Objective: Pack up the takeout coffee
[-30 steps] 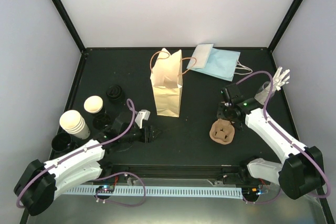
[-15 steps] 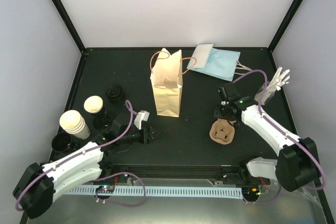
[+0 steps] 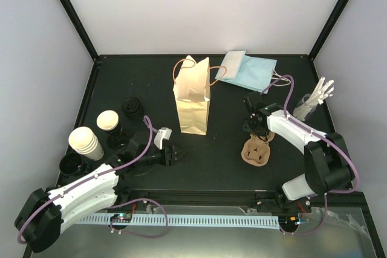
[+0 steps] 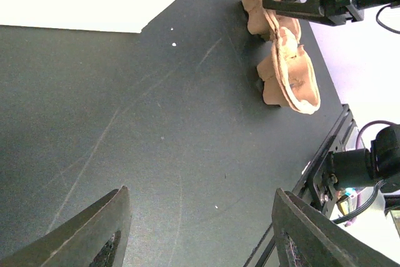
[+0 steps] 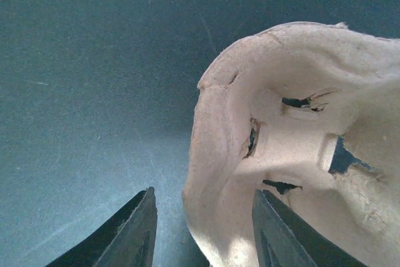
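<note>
A brown moulded-pulp cup carrier lies right of centre. My right gripper is open at its far end, and in the right wrist view the jaws straddle the carrier's rim without closing on it. My left gripper is open and empty, low over bare table, with the carrier ahead of it. A tan paper bag stands upright at centre. A single cream cup stands at the left with a black piece at its foot; I cannot tell whether that is its lid.
A stack of lidless cream cups and black lids sit at the left. A blue paper bag lies at the back right. White utensils in a holder stand at the right edge.
My right gripper has swung left and down over the carrier's far rim, its arm folding in. My left gripper has stayed nearly still. Nothing was grasped.
</note>
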`<state>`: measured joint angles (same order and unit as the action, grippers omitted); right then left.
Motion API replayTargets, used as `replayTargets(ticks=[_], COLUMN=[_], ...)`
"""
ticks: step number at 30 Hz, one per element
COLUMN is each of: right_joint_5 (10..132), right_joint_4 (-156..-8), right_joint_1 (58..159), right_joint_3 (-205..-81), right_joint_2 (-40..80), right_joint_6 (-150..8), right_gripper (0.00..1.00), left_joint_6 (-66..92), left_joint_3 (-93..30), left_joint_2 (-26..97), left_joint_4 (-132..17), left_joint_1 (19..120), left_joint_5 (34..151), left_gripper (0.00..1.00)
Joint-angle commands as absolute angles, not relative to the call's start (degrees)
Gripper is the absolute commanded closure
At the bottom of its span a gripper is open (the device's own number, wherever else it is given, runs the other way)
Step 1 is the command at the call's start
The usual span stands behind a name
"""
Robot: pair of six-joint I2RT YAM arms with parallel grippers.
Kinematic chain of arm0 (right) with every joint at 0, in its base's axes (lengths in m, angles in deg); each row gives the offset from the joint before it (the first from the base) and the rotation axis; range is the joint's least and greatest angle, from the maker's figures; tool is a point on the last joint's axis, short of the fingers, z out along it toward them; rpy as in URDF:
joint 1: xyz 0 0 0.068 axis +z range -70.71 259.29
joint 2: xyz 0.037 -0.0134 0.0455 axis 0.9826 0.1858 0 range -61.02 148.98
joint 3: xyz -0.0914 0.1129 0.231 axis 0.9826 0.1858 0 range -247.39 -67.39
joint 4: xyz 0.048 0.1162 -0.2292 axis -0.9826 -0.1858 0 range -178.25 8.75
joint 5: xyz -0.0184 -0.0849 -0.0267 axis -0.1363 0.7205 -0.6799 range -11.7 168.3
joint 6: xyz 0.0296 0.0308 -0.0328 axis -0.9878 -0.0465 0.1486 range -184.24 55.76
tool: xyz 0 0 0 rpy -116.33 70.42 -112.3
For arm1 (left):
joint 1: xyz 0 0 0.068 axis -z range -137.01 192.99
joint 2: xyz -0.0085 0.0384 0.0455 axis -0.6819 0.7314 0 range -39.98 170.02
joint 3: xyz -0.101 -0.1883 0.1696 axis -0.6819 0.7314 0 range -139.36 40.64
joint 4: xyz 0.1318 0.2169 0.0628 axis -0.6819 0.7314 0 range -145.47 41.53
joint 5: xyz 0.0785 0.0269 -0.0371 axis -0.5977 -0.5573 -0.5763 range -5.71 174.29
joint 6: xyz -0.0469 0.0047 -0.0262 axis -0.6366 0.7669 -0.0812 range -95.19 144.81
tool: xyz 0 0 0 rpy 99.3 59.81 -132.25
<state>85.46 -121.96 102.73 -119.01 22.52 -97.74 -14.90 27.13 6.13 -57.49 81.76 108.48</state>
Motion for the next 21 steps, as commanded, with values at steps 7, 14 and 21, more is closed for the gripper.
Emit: replayTargets(ticks=[7,14,21], right_joint_5=[86.4,79.4,74.1], right_joint_4=[-118.9,-117.1,-116.7], right_joint_1=[102.9,103.0,108.7], right_joint_3=[-119.7,-118.4,-117.8], right_joint_2=[25.1,22.9,18.9], right_joint_6=[-97.9,-94.0,-90.5], right_gripper=[0.63,0.75,0.77], left_joint_6=[-15.2,-15.7,-16.3], left_joint_3=[26.8,26.8,26.5], left_joint_2=[6.8,8.1,9.8], left_joint_4=[-59.4,-60.6,-62.4], left_joint_1=[82.1,82.2,83.0], left_joint_5=[108.2,108.8,109.2], left_gripper=[0.36,0.36,0.36])
